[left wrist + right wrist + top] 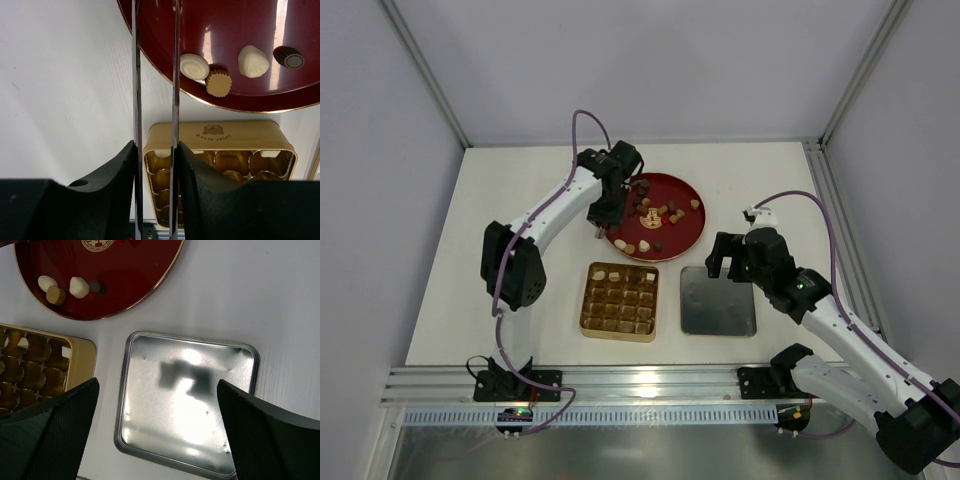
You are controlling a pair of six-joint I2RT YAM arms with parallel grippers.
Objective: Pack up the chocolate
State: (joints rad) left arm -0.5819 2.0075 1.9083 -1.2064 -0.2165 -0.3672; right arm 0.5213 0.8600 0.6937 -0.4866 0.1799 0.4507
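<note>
Several chocolate pieces (655, 215) in brown, tan and cream lie on the round red plate (693, 233). The left wrist view shows a white swirl (194, 66), a tan ridged piece (218, 82), a white lump (253, 61) and a dark cup (289, 57). The gold gridded box (619, 301) holds a few pieces. My left gripper (603, 208) is shut on thin metal tweezers (136, 75) at the plate's left rim; their tips are out of the wrist view. My right gripper (157, 385) is open and empty above the silver tin lid (190, 405).
The lid (718, 300) lies right of the gold box (80, 347), below the plate (140, 270). An aluminium rail (650, 385) runs along the near table edge. Frame posts stand at the back corners.
</note>
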